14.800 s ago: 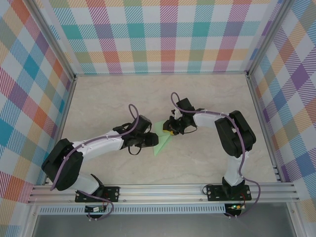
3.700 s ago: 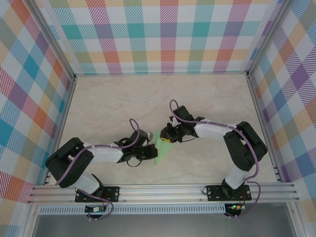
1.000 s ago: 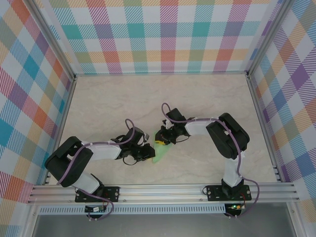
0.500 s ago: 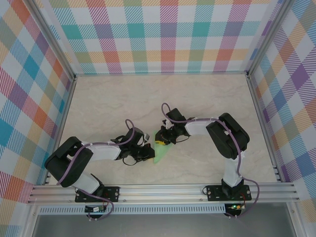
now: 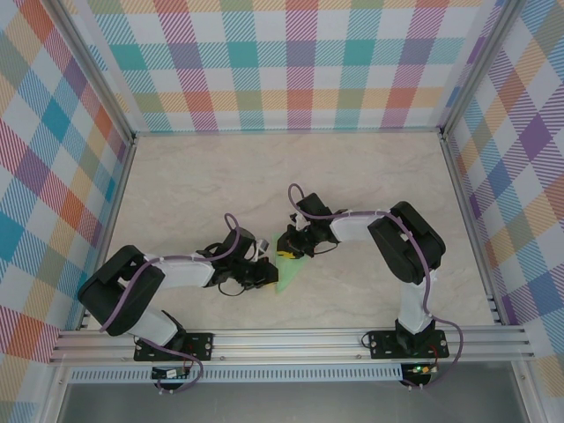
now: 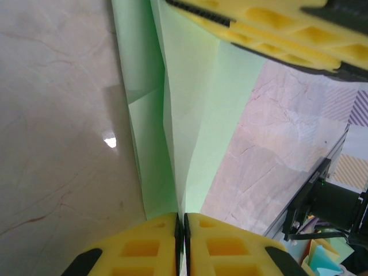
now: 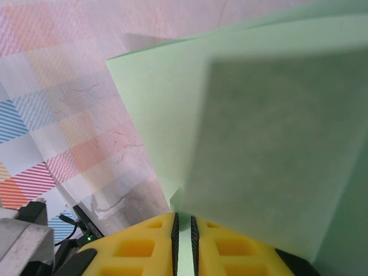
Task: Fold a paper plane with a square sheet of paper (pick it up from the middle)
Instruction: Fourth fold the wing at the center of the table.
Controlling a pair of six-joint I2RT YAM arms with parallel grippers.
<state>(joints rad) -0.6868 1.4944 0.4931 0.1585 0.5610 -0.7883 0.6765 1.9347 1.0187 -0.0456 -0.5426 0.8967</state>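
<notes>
The pale mint-green paper plane (image 5: 285, 277) lies low over the marble table near its middle, folded narrow with a centre crease, its tip toward the near edge. My left gripper (image 5: 266, 275) reaches it from the left. In the left wrist view this gripper (image 6: 180, 221) is shut on the raised centre crease of the plane (image 6: 195, 115), and a yellow finger (image 6: 270, 26) of the other gripper crosses the top. My right gripper (image 5: 288, 251) is at the plane's far end. In its wrist view the right gripper (image 7: 184, 223) is slightly open, with green paper (image 7: 259, 115) showing between its fingers.
The marble tabletop (image 5: 203, 185) is walled by checkered panels (image 5: 291, 62) at the back and on both sides. An aluminium rail (image 5: 291, 339) runs along the near edge by the arm bases. Both forearms lie low across the middle of the table.
</notes>
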